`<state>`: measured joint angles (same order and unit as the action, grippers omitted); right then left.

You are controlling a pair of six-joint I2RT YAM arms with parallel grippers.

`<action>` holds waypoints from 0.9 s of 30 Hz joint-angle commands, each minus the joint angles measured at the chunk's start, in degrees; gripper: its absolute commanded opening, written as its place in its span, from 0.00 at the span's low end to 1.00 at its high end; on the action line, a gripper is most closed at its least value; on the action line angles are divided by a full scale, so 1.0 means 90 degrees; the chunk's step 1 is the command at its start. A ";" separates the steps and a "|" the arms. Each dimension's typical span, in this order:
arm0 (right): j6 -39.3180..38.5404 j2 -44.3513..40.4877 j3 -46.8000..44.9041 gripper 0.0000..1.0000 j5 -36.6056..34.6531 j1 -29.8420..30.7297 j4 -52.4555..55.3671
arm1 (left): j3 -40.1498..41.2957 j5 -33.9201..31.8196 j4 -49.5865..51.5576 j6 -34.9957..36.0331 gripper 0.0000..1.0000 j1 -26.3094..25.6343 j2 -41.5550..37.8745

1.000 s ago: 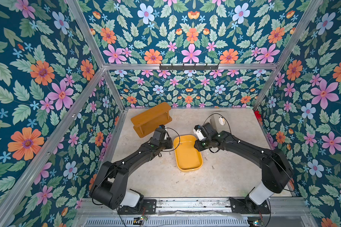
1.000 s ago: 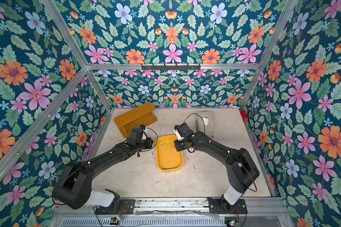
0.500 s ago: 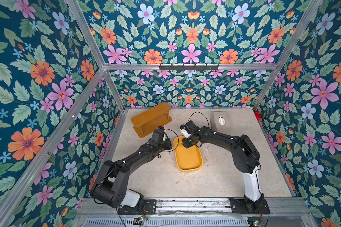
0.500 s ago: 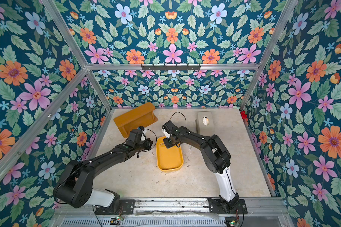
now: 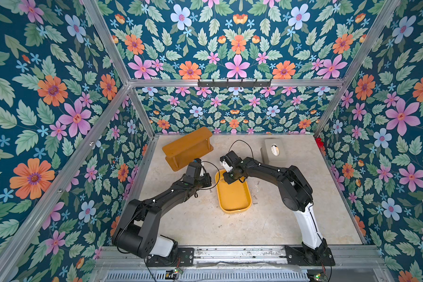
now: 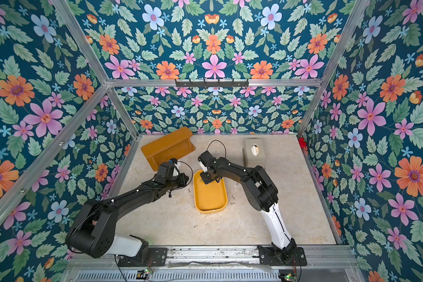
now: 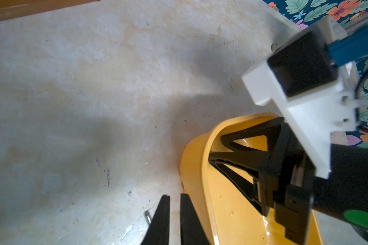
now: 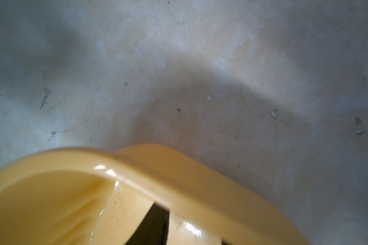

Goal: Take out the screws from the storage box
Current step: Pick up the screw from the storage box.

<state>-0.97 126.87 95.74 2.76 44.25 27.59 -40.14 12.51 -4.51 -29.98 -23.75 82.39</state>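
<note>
- The mustard-yellow storage box (image 5: 235, 197) sat mid-table, its long sides running near to far, between the two arms.
- The right gripper (image 7: 216, 148) reached down inside the box's far end. Its black fingers (image 7: 242, 140) stood clearly apart, and nothing could be seen between them.
- The left gripper (image 7: 175, 196) hung over the table just left of the box's far-left corner. Its jaws were drawn nearly together with only a slim gap, and they held nothing.
- One silvery screw (image 7: 147, 217) lay on the table just beside the left gripper's fingertips, close to the box's left wall; it showed in both top views as well (image 5: 210, 191).
- A few more screws (image 5: 255, 196) lay on the table just right of the box, near its near-right corner.
- In the right wrist view the box rim (image 8: 157, 161) filled the foreground, blurred.
- An orange-brown wooden shelf (image 5: 186, 146) lay at the far left of the beige table (image 5: 205, 224).
- A grey tissue box (image 5: 274, 152) stood at the far right.
</note>
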 commanded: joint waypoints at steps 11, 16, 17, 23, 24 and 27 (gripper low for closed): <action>-0.0187 0.0322 0.0260 0.39 -0.0278 0.0132 0.0251 | 0.0056 0.0113 -0.0163 0.0037 0.17 0.0011 0.0098; -0.0200 0.0317 0.0173 0.32 -0.0234 0.0132 0.0245 | 0.0056 0.0129 -0.0182 0.0040 0.17 0.0012 0.0125; -0.0205 0.0333 0.0172 0.31 -0.0216 0.0132 0.0260 | 0.0051 0.0139 -0.0187 0.0042 0.17 0.0012 0.0142; -0.0224 0.0386 0.0205 0.23 -0.0151 0.0132 0.0306 | 0.0051 0.0171 -0.0183 0.0050 0.17 0.0012 0.0167; -0.0222 0.0387 0.0206 0.22 -0.0151 0.0132 0.0304 | 0.0056 0.0170 -0.0182 0.0050 0.17 0.0012 0.0164; -0.0224 0.0394 0.0211 0.18 -0.0180 0.0132 0.0337 | 0.0056 0.0171 -0.0182 0.0050 0.17 0.0012 0.0162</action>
<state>-2.85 129.34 98.08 0.19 45.32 26.35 -39.66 13.63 -4.75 -29.93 -23.68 83.85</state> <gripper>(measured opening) 0.193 0.167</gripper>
